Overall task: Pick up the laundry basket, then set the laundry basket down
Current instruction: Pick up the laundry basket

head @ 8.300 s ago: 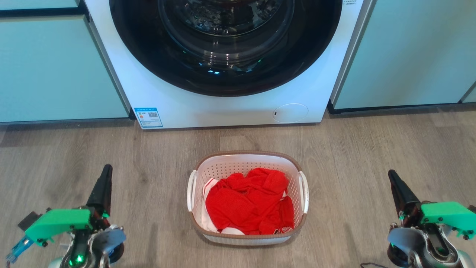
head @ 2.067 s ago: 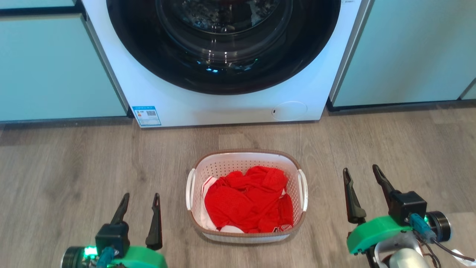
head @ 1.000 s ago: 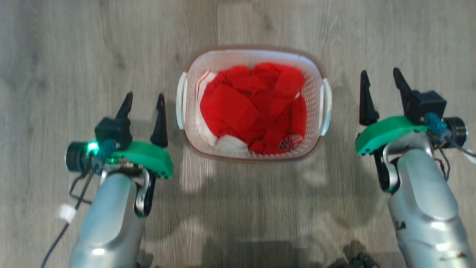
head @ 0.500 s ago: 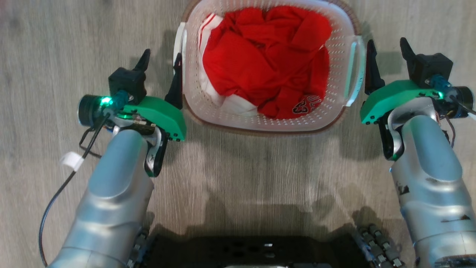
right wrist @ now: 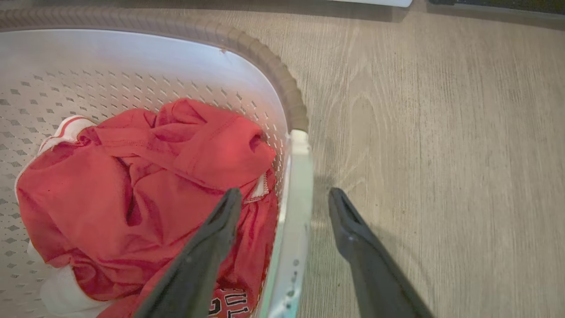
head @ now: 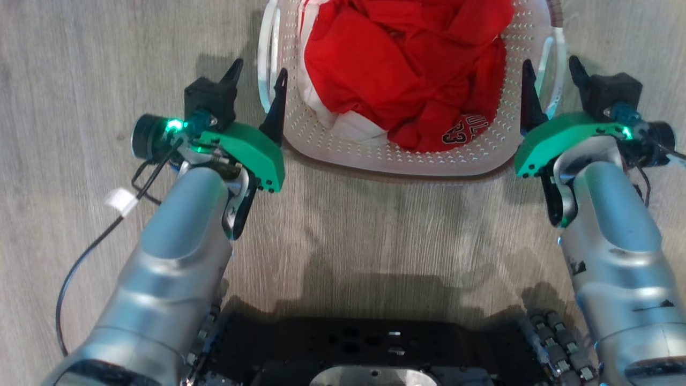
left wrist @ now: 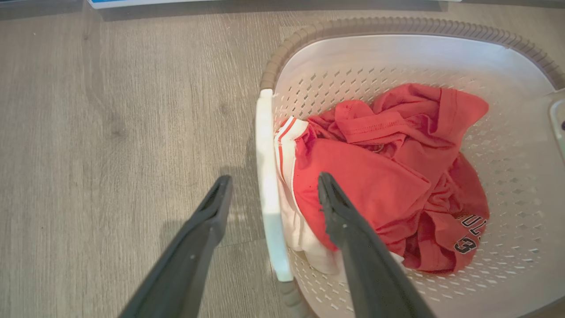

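Note:
The laundry basket is white and perforated with a brown rim, and it stands on the wood floor holding red clothes. My left gripper is open and straddles the basket's left white handle, one finger outside and one inside over the clothes. My right gripper is open too, straddling the right handle the same way. In the wrist views the left gripper and right gripper show clear gaps on both sides of each handle; neither one touches it.
Grey wood floor surrounds the basket on all sides. My black wheeled base sits at the bottom of the head view, just short of the basket. A white appliance's bottom edge lies beyond the basket.
The head camera has tilted down and closer, so the basket looks larger and higher. Both grippers have come down and turned beside the basket until each straddles a handle. Both have opened.

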Robot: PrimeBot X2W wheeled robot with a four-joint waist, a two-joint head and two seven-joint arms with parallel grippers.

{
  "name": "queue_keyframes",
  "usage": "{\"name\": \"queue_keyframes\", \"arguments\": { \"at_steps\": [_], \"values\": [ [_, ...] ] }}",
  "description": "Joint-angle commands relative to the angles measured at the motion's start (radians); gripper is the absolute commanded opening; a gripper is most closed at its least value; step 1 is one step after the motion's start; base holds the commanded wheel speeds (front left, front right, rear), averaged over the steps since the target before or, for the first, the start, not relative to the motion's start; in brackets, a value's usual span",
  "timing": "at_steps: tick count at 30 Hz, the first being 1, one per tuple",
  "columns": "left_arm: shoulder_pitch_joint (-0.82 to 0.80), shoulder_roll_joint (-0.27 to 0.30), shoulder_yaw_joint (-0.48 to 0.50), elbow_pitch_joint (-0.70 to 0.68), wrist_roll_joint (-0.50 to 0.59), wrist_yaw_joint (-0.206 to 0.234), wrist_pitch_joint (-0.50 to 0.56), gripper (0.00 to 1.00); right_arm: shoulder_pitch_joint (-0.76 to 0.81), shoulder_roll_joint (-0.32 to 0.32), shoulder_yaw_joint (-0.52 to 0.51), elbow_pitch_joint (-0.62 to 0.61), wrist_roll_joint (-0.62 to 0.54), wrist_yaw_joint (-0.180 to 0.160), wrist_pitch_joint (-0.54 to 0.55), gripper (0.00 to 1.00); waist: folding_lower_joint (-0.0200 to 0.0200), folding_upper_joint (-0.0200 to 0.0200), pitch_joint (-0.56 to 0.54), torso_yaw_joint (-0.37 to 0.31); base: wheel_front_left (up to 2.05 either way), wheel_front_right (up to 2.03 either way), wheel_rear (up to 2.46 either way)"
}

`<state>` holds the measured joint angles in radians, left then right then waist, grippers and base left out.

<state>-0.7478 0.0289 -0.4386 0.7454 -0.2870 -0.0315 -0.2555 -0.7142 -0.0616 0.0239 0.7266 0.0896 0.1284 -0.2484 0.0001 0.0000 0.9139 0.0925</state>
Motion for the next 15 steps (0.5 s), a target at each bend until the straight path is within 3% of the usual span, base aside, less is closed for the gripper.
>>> {"name": "queue_keyframes", "arguments": {
  "at_steps": [1, 15],
  "values": [
    [0.001, 0.021, 0.012, -0.003, -0.008, 0.002, -0.006, 1.0, 0.024, 0.011, 0.024, -0.015, 0.004, 0.002, -0.013, 1.0, -0.0001, 0.0, 0.013, 0.001, 0.0, 0.0, 0.0],
    [-0.1, 0.021, -0.055, 0.11, -0.067, 0.007, -0.006, 1.0, -0.012, 0.011, 0.044, 0.019, 0.008, 0.002, -0.013, 1.0, -0.0001, 0.0, 0.063, 0.001, 0.0, 0.0, 0.0]
  ]
}}
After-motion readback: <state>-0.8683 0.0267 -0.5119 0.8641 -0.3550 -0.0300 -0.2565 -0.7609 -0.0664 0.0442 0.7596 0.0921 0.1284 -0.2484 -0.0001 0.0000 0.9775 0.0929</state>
